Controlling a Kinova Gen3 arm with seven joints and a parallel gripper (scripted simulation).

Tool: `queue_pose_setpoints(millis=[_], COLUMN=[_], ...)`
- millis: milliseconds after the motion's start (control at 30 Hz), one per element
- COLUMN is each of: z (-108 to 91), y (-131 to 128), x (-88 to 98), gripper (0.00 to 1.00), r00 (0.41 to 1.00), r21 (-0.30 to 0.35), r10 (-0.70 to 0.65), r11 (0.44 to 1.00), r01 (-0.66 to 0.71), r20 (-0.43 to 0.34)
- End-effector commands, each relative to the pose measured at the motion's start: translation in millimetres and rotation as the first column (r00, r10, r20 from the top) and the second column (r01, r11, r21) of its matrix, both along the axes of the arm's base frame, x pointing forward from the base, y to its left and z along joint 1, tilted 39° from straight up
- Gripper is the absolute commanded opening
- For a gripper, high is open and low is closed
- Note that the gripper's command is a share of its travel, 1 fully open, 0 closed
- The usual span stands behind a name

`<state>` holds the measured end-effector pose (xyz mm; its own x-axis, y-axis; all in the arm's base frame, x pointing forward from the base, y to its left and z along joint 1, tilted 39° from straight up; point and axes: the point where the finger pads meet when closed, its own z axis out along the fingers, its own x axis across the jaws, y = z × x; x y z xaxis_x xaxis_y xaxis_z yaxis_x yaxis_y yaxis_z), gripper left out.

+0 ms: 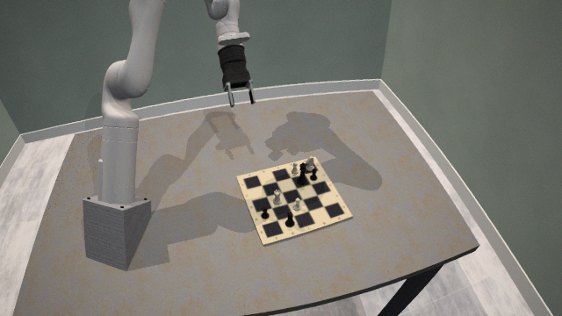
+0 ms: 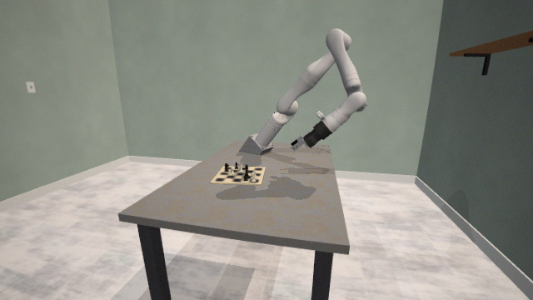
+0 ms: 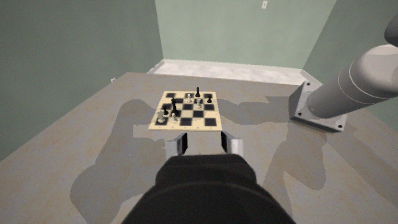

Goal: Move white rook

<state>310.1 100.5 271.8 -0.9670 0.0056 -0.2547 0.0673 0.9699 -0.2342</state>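
A small chessboard (image 1: 294, 199) lies on the grey table, right of centre. It holds several white and black pieces. A white piece with a notched top (image 1: 277, 197), which looks like the rook, stands near the board's middle left. Some other white pieces (image 1: 310, 163) and a tall black piece (image 1: 302, 174) cluster at the far corner. My gripper (image 1: 241, 97) is open and empty, high above the table, well behind the board. In the wrist view the fingers frame bare table, with the board (image 3: 187, 110) ahead. The letters on the board's edge are too small to read.
The arm's base block (image 1: 116, 228) stands at the table's left front. The table's edges drop off near the board's right and front sides. In the exterior view the board (image 2: 238, 175) sits around the table's middle, with the gripper beyond it.
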Motion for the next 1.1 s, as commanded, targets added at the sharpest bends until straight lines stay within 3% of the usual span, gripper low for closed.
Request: queue_pose_setpoints(millis=[0, 300, 667, 867, 1067], z=[5.7, -2.8, -24.9, -47.8, -69.1], y=[-3, -7, -32, -55, -71], x=[-1.7, -3.6, -19.0, -38.0, -54.6], gripper=[1.0, 1.0, 1.0, 1.0, 1.0], r00=[1.0, 0.999, 0.972, 0.883, 0.699], r21=[0.011, 0.003, 0.021, 0.042, 0.068], r10=[-0.011, -0.029, -0.185, -0.372, -0.559], r11=[1.0, 1.0, 0.982, 0.916, 0.757], r01=[0.011, 0.029, 0.19, 0.4, 0.649], r20=[0.002, -0.025, -0.146, -0.287, -0.447])
